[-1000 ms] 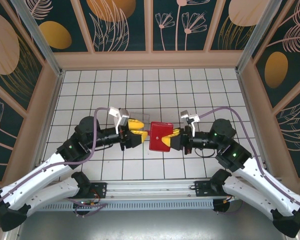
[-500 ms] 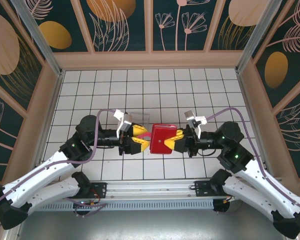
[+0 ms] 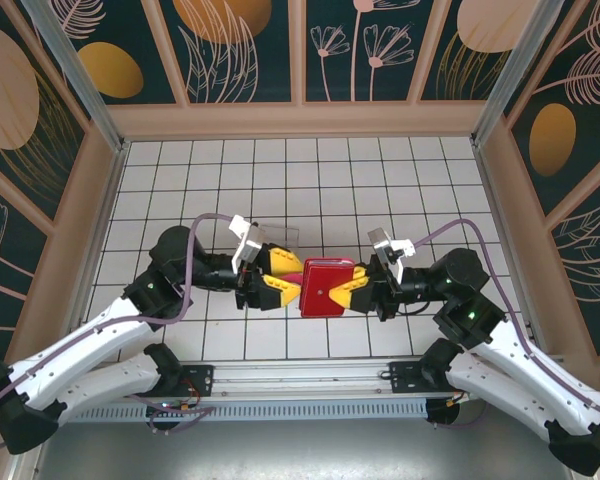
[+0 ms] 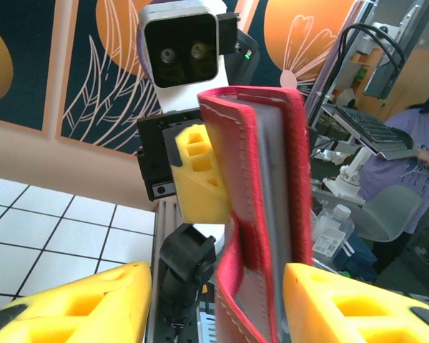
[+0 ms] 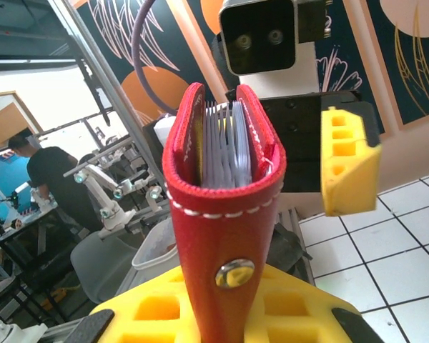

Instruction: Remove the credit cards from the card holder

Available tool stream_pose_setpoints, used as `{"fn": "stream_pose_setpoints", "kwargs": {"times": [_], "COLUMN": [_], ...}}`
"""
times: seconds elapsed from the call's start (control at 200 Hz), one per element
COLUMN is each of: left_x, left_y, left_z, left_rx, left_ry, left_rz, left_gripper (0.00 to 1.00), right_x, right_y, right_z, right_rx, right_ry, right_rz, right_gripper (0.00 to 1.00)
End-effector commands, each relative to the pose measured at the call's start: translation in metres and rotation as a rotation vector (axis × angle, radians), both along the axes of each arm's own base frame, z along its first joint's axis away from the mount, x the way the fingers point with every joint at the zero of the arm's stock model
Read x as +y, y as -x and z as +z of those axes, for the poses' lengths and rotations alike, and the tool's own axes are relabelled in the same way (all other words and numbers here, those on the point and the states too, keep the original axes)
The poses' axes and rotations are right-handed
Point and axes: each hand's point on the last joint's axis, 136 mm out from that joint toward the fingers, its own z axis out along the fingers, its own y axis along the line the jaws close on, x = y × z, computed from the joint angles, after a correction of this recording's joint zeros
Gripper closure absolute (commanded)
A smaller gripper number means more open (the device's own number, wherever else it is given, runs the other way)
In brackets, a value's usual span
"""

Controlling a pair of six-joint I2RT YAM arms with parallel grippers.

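**Pinch cards, not cover**

Top: right gripper [image 3: 358,286] clamps wallet [image 3: 325,287], near-centre; left gripper [image 3: 283,279] spread at its left edge.
Left wrist: fingers [image 4: 79,304] straddle the whole wallet; should narrow onto cards alone.
Right wrist: cards [image 5: 225,146] fanned in open mouth, none out.

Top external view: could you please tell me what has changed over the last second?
The right gripper carried the red card holder slightly toward the near edge. The left gripper shifted slightly toward the near edge, its open fingers still straddling the holder's left edge. The right gripper's hold stayed as it was; the credit cards are not yet out.
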Motion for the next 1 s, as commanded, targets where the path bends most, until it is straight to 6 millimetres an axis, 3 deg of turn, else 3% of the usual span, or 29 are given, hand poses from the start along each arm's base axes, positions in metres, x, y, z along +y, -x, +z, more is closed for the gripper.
{"fn": "stream_pose_setpoints", "kwargs": {"times": [0.0,0.18,0.505,0.996], "left_x": [0.001,-0.002,-0.002,-0.003], "left_y": [0.005,0.007,0.007,0.008], "left_z": [0.02,0.018,0.017,0.019], "left_rx": [-0.047,-0.048,-0.06,-0.065], "left_ry": [0.049,0.036,0.033,0.029], "left_rz": [-0.044,-0.073,-0.075,-0.089], "left_gripper": [0.48,0.47,0.67,0.76], "right_x": [-0.004,-0.003,-0.005,-0.005], "right_y": [0.01,0.011,0.021,0.036], "right_z": [0.015,0.014,0.018,0.023], "right_rx": [-0.055,-0.054,-0.091,-0.139], "right_ry": [-0.058,-0.057,-0.086,-0.108], "right_rz": [0.023,0.027,0.066,0.123], "right_gripper": [1.0,1.0,1.0,1.0]}}
